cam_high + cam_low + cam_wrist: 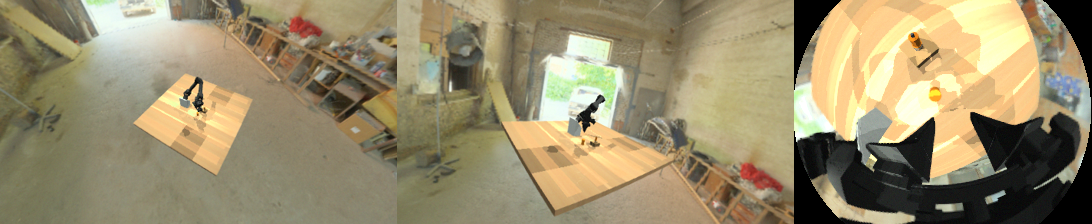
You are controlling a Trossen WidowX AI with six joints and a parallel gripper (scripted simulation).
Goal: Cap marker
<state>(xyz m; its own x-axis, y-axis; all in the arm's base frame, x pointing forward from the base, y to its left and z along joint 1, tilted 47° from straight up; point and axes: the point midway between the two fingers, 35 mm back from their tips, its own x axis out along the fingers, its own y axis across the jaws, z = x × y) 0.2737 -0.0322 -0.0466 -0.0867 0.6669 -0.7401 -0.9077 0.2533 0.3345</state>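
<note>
The orange cap [198,113] [582,142] [935,94] stands loose on the table. The marker [205,109] [595,139] [915,41] stands upright, orange with a dark tip, in the dark holder block [595,144]. My gripper [199,110] [585,130] [952,117] is partly open and empty. It points down and hangs above the table, close to the cap but not around it. In the wrist view the cap lies beyond the fingertips, a little left of the middle between them, and the marker is farther off, up and left.
A grey upright panel [185,102] [574,126] [874,127] stands by the arm's base. The wooden table top [153,116] [581,184] bears dark shadows of the arm.
</note>
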